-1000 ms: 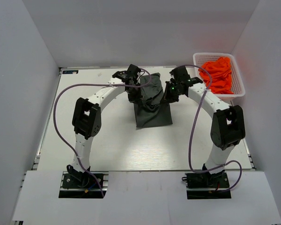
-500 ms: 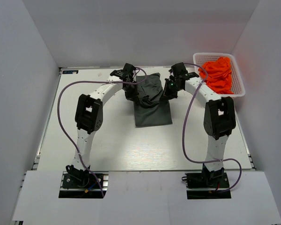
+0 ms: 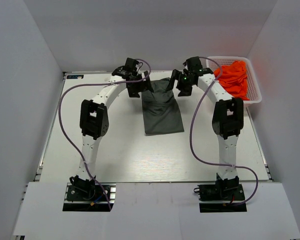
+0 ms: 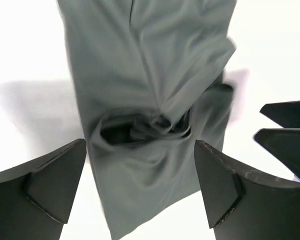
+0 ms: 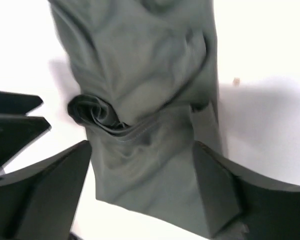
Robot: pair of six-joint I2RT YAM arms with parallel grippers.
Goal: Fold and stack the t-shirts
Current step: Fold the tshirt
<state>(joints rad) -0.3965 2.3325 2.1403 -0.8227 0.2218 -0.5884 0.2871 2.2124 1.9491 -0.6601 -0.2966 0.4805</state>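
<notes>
I judge the grey t-shirt (image 3: 162, 109) half folded, left gripper (image 4: 140, 145) and right gripper (image 5: 142, 145) spread wide and empty, with the orange t-shirts (image 3: 233, 77) not yet out of the basket (image 3: 255, 97).

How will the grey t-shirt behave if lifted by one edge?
Probably floppy: the grey t-shirt bunches into soft creases at its far end. Likely sags and unfolds when lifted; a push would probably wrinkle it, not slide it.
</notes>
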